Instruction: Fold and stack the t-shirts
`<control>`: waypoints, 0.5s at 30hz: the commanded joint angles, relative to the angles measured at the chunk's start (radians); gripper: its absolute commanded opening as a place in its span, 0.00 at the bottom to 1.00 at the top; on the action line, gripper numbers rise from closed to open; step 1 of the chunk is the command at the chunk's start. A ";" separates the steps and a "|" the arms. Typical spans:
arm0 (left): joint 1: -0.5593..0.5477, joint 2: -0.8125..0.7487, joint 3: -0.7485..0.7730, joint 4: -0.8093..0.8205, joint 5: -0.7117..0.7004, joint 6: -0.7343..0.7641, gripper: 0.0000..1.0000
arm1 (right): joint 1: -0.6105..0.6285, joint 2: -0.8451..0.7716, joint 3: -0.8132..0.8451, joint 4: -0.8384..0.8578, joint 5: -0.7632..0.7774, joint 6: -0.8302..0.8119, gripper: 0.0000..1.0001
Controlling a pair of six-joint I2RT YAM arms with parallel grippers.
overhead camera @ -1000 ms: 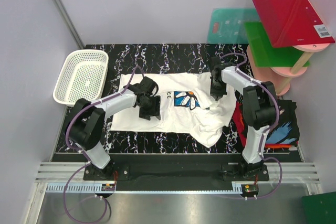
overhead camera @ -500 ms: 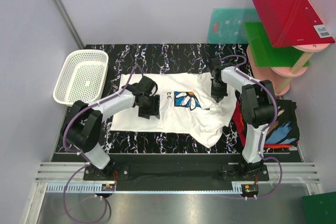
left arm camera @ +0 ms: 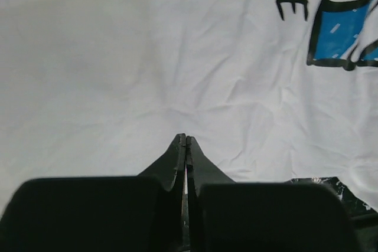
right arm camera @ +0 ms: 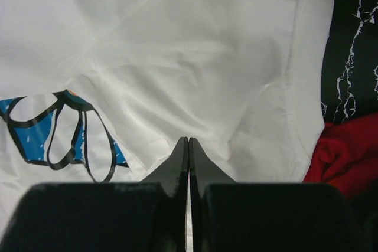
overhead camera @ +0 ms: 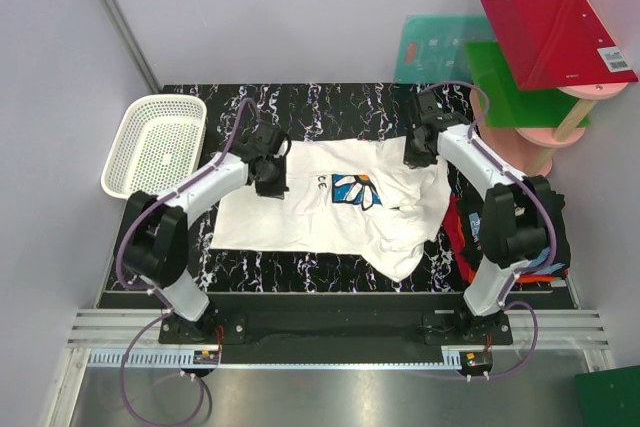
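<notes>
White cloth fills both wrist views: the white t-shirt with a blue daisy print [overhead camera: 330, 209] lies spread on the black marbled bench [overhead camera: 330, 102], its near hem rumpled. Just right of it I see the red-orange t-shirt [right arm camera: 348, 157] and the black t-shirt with colourful print [overhead camera: 545, 242]. Farther back, my left gripper [left arm camera: 185, 141] and right gripper [right arm camera: 188, 141] are shut and empty above the white shirt. Far left sits a white plastic mesh basket [overhead camera: 155, 152].

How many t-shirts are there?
3. A white cloth t-shirt with a blue daisy print lies spread in the middle; a red-orange t-shirt is bunched beside its right edge; a black t-shirt with colourful print lies farther right, partly under the right arm. Others could be hidden.
</notes>
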 commanded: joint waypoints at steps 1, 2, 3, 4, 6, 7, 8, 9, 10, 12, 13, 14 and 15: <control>0.065 0.078 0.091 -0.023 -0.063 0.013 0.00 | 0.002 0.137 0.051 0.041 0.029 -0.018 0.00; 0.071 0.118 0.111 -0.029 -0.070 0.017 0.00 | 0.002 0.158 0.089 0.040 0.026 -0.015 0.00; 0.076 0.139 0.155 -0.041 -0.076 0.023 0.00 | 0.002 0.188 0.109 0.040 0.023 -0.012 0.00; 0.082 0.165 0.183 -0.057 -0.108 0.026 0.00 | 0.002 0.236 0.130 0.037 0.011 -0.008 0.00; 0.088 0.248 0.267 -0.110 -0.147 0.035 0.00 | 0.002 0.310 0.193 0.027 0.006 -0.007 0.00; 0.088 0.276 0.298 -0.129 -0.159 0.044 0.00 | 0.002 0.333 0.215 0.021 0.000 -0.005 0.00; 0.088 0.338 0.330 -0.153 -0.171 0.046 0.00 | 0.002 0.361 0.265 -0.003 -0.002 -0.007 0.00; 0.088 0.368 0.387 -0.193 -0.187 0.056 0.00 | 0.002 0.413 0.291 -0.014 -0.003 -0.004 0.00; 0.090 0.403 0.422 -0.219 -0.191 0.056 0.00 | 0.002 0.441 0.317 -0.028 -0.003 -0.004 0.00; 0.090 0.510 0.528 -0.303 -0.190 0.061 0.00 | 0.002 0.516 0.403 -0.078 0.004 0.002 0.00; 0.090 0.543 0.562 -0.333 -0.192 0.056 0.00 | 0.000 0.540 0.457 -0.106 0.008 0.004 0.00; 0.090 0.595 0.605 -0.362 -0.188 0.056 0.00 | 0.002 0.563 0.486 -0.120 0.006 0.007 0.00; 0.093 0.613 0.620 -0.371 -0.181 0.049 0.00 | 0.000 0.606 0.515 -0.134 0.008 0.007 0.00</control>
